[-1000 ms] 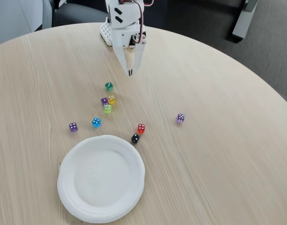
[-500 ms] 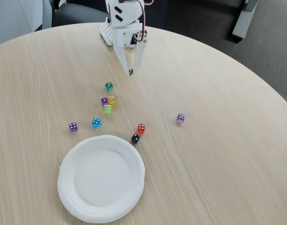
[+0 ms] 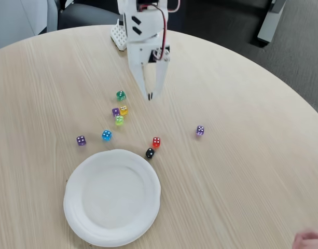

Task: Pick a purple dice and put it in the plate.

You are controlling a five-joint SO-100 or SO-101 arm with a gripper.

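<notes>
The purple dice (image 3: 115,111) is a tiny deep violet cube in a small cluster, touching a yellow die (image 3: 124,110) and just above a lime die (image 3: 119,120). The plate (image 3: 75,207), large, round and white, lies at the near left with nothing on it. My white gripper (image 3: 150,97) hangs point-down from the arm at the top, its fingertips together with nothing between them. It sits to the right of the cluster and slightly farther back, beside a green die (image 3: 121,95).
Other dice lie scattered on the round wooden table: a duller purple one (image 3: 81,140), blue (image 3: 106,135), red (image 3: 156,141), black (image 3: 149,153) by the plate's rim, and pale lilac (image 3: 199,130). A person's hand (image 3: 309,241) shows at the bottom right corner.
The gripper has come forward, from behind the green die to level with it on its right. A hand has appeared at the bottom right corner. The dice and the plate have not moved.
</notes>
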